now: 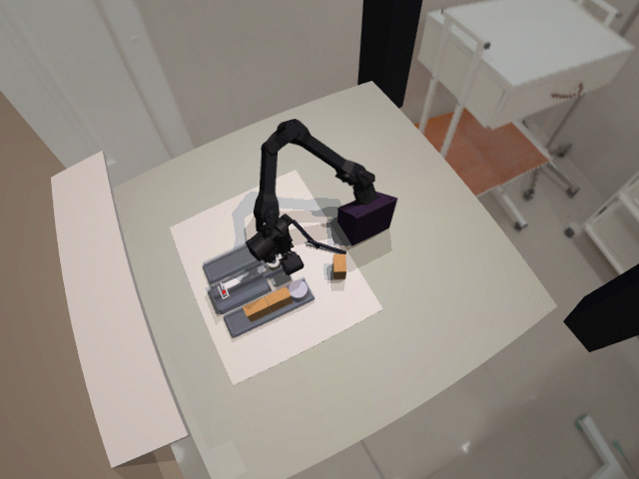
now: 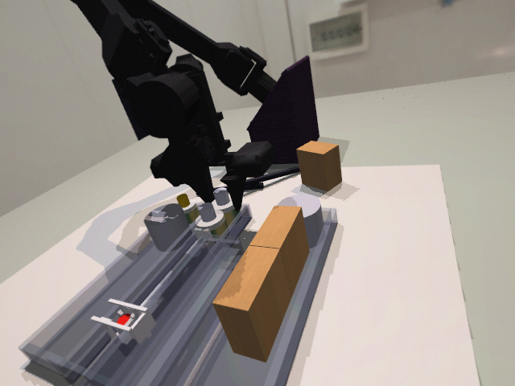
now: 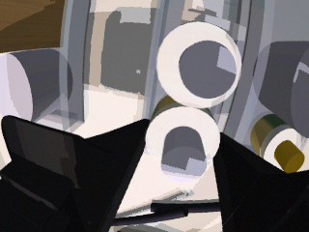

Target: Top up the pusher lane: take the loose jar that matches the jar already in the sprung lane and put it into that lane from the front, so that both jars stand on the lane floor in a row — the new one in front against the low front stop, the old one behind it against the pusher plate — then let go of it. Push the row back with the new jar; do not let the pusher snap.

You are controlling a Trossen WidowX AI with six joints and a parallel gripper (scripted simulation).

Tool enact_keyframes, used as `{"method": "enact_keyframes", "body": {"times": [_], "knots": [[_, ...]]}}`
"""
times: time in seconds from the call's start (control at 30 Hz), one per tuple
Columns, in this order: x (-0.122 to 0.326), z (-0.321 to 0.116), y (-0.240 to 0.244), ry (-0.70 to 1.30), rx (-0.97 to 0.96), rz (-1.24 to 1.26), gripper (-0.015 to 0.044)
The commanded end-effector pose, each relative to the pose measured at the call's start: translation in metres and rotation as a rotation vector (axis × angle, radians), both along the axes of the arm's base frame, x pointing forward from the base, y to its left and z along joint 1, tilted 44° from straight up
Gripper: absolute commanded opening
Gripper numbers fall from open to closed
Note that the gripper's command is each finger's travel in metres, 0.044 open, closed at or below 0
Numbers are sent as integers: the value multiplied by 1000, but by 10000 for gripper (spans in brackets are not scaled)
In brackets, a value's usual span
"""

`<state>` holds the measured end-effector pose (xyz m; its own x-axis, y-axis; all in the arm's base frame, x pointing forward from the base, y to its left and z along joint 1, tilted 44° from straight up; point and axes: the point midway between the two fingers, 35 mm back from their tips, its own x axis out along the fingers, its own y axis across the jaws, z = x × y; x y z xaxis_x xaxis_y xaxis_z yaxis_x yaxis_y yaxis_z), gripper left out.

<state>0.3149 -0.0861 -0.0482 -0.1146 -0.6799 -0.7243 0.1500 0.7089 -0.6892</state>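
Observation:
My gripper (image 1: 278, 260) (image 2: 224, 203) (image 3: 182, 131) is shut on a grey-knobbed jar (image 2: 221, 196) (image 3: 182, 166) with a white lid, one finger on each side. This jar stands upright at the front end of the middle, sprung lane (image 2: 248, 211). The matching old jar (image 2: 210, 218) (image 3: 199, 65) stands in line right behind it, the two close together. The held jar's base and the low front stop are hidden. A white bracket with a red mark (image 1: 224, 291) (image 2: 124, 318) is at the lane's rear; the pusher plate is not clearly visible.
A yellow-knobbed jar (image 2: 183, 200) (image 3: 290, 157) and a grey cylinder (image 2: 166, 228) are beside the held jar. The other side lane holds wooden blocks (image 1: 267, 303) (image 2: 257, 282) and a lilac cylinder (image 1: 298, 289) (image 2: 314, 219). A wooden block (image 1: 338, 266) (image 2: 319, 166) stands on the mat.

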Motion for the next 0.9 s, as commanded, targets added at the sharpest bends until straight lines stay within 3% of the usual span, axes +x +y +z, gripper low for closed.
{"method": "enact_keyframes", "body": {"times": [0.0, 0.07, 0.53, 0.87], "knots": [[0, 0, 0, -4, -1, -4, 263], [0, 0, 0, -4, -1, -4, 303], [2, 14, 14, -4, 0, -4, 303], [-25, 13, 21, -2, 1, -4, 303]]}}
